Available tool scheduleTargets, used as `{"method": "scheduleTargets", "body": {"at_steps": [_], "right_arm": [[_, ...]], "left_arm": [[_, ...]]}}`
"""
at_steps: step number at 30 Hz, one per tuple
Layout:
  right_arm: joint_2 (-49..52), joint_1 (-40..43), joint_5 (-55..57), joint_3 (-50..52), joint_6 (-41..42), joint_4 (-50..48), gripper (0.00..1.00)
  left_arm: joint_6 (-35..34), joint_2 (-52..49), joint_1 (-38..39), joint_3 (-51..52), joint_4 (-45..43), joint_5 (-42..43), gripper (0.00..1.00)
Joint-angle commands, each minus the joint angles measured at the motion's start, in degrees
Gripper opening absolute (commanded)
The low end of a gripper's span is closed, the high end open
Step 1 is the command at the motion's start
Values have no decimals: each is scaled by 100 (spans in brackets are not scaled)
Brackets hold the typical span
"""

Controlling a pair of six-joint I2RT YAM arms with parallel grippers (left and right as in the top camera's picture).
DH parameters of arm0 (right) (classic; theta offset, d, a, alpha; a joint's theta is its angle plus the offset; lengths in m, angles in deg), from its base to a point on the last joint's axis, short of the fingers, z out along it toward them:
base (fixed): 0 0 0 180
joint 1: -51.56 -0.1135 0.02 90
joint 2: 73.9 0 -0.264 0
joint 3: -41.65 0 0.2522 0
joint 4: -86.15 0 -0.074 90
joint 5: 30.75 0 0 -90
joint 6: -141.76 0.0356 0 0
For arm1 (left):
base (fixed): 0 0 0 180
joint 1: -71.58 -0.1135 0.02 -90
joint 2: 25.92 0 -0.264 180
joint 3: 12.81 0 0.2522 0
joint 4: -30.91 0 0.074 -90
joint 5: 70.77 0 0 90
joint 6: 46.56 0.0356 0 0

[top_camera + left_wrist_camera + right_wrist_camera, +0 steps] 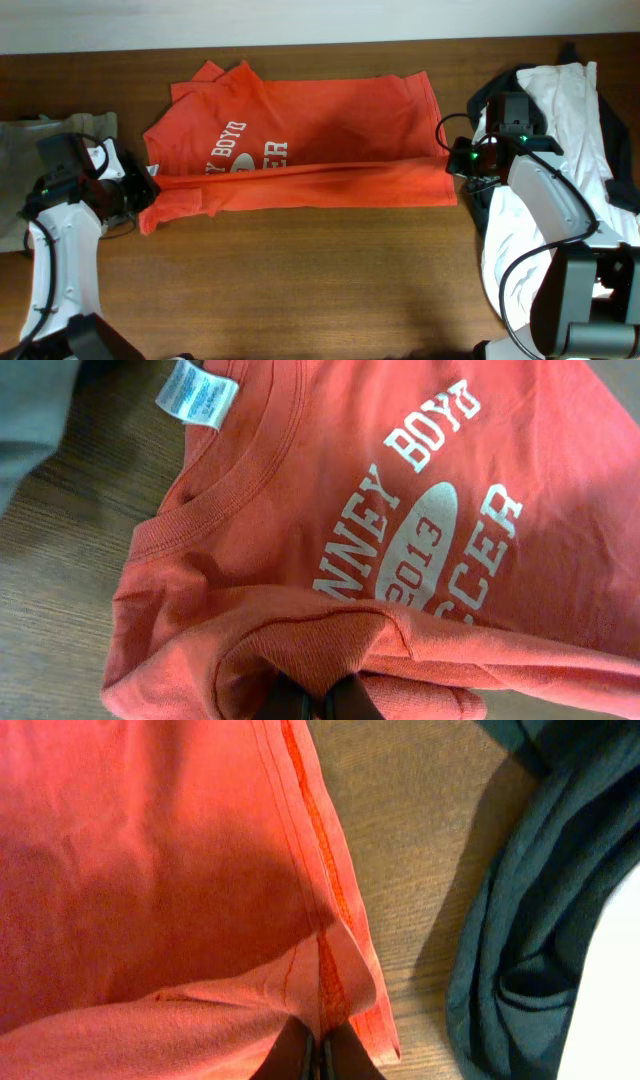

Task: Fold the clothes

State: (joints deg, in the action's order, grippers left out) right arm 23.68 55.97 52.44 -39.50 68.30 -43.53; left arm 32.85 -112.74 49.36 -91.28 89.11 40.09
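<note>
The red-orange T-shirt (300, 140) with white lettering lies spread across the middle of the table, its front strip folded up over it. My left gripper (140, 190) is shut on the shirt's left end near the collar; in the left wrist view the fingers (320, 700) pinch a fold of the red-orange shirt (400, 510). My right gripper (455, 160) is shut on the shirt's right hem; in the right wrist view the fingers (318, 1060) pinch the hem of the shirt (150, 870). A black shirt (540, 920) and a white shirt (570, 110) lie at the right.
A grey-beige garment (25, 160) lies at the left edge under my left arm. The white and black garments are piled at the far right under my right arm. The wooden table (320, 280) runs along the front.
</note>
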Motion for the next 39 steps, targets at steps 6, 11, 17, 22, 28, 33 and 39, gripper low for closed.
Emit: {"method": "scheduleTargets", "body": {"at_steps": [6,11,17,22,28,33,39], "right_arm": [[452,44,98,-20,46,-1088,6],[796,44,-310,-20,44,-1696,60],[1432,13,-319,0,-280,-46,36],[1904,-15,911,0,-219,835,4],[1904,-15,1803,0,308,1213,4],[1904,-15,1801,0,308,1211,4],[1904,-15,1799,0,308,1228,4]], "left_arm": [[-55,-1480,466,-20,-2404,-133,0],[-50,-1871,632,-20,-2345,-262,78],[44,-1871,632,-22,-1309,-264,91],[125,-1871,629,-22,-382,-1950,69],[120,-1871,632,-22,-343,-2319,52],[120,-1871,632,-20,-227,-2774,43],[184,-1871,632,-15,-459,-2365,0]]}}
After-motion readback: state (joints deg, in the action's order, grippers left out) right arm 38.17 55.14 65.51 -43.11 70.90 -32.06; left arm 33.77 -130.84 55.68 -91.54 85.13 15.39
